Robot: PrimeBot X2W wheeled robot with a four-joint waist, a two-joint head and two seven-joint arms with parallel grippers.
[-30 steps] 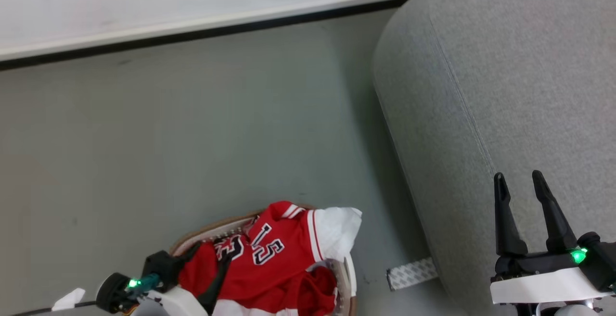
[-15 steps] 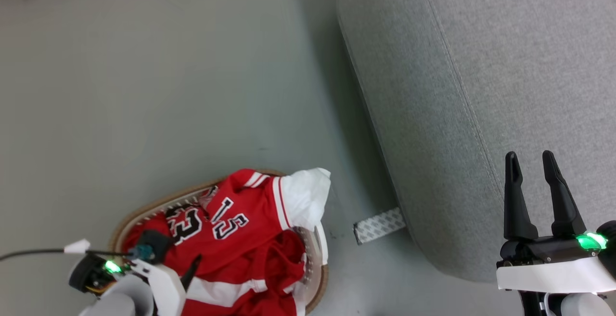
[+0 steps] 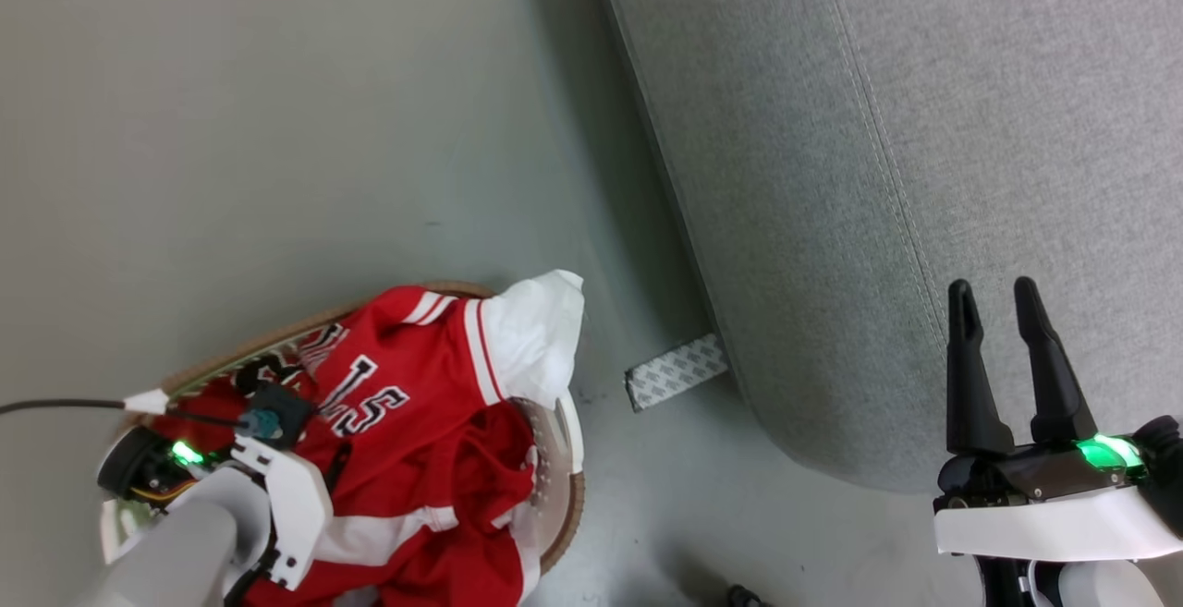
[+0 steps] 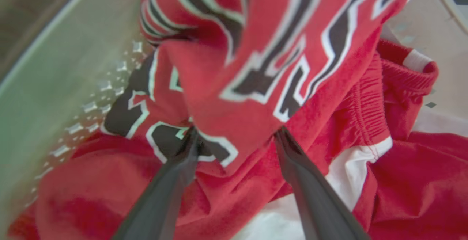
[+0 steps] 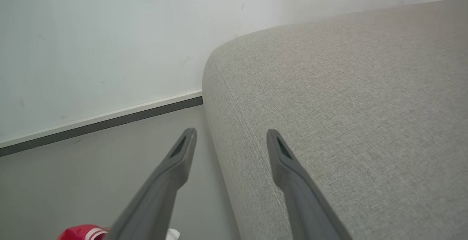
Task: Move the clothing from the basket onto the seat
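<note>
Left gripper (image 4: 237, 134) sits down in the basket (image 3: 554, 459), near left, fingers apart around a jersey fold, not pinched yet, so it looks lined up for a grab. The clothing (image 3: 416, 422) is all heaped in there. Right gripper (image 3: 993, 291) hangs wide and empty over the seat (image 3: 832, 173)'s near edge, likely just parked clear.

Tally off my head view.

- Basket (image 3: 571, 496): one, at 8 o'clock.
- Garments in it: two that I can make out, a numbered red jersey (image 3: 397, 376) and a red piece with a gathered elastic band (image 4: 369, 105). Can't tell whether more lie beneath.
- Seat (image 3: 832, 173): one, at 2 o'clock.
- White dotted strip (image 3: 676, 371) on the floor (image 3: 277, 127): one, at 5 o'clock.
- Grippers: two, left gripper (image 4: 237, 134) at 8 o'clock, right gripper (image 3: 993, 285) at 4 o'clock.
- Dark fingers (image 3: 970, 385): two on each.
</note>
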